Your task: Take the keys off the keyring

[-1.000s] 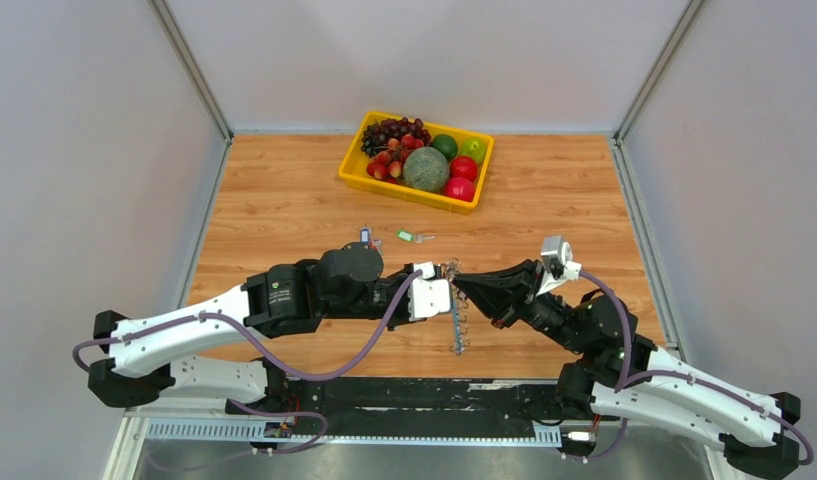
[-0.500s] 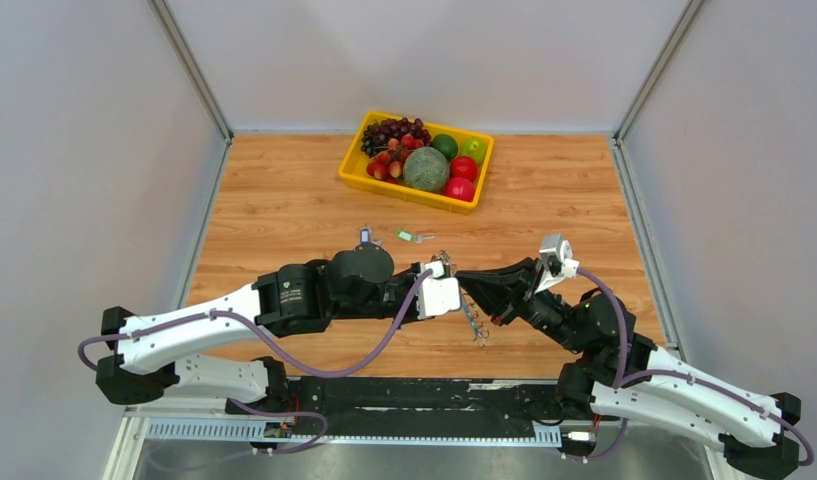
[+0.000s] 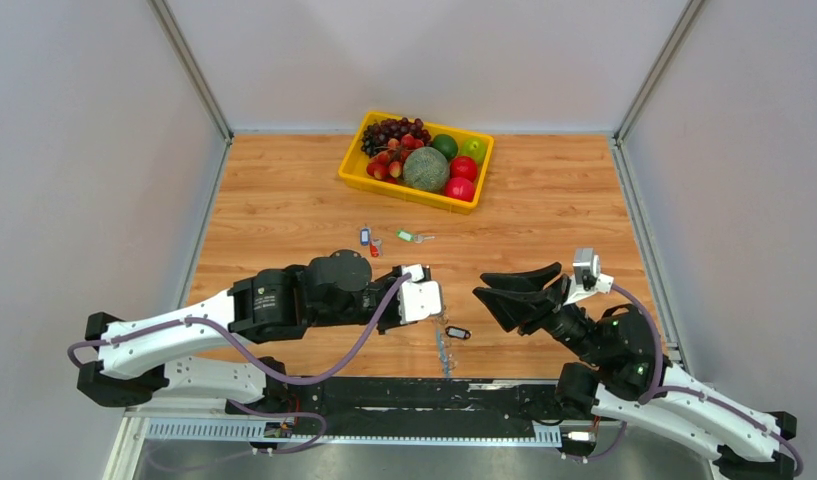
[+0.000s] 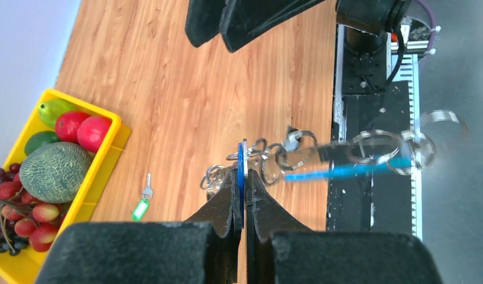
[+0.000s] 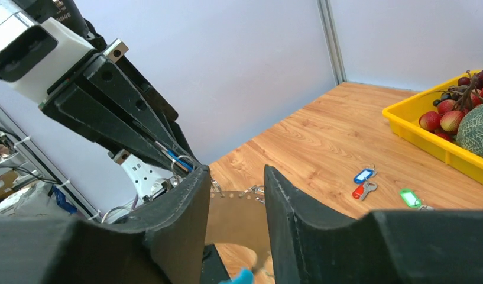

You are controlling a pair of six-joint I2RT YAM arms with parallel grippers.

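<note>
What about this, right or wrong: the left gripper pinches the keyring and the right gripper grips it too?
Wrong on the right gripper: it stands open, clear of the keyring, as the top external view shows. The left gripper does pinch the keyring.

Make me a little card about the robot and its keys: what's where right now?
left gripper: shut on the keyring, at its blue part
keyring: dangling from that gripper
right gripper: open, holding nothing
off the ring: blue key, red key, green key, lying on the table
black key: beside the ring; attached or not, cannot tell
</note>
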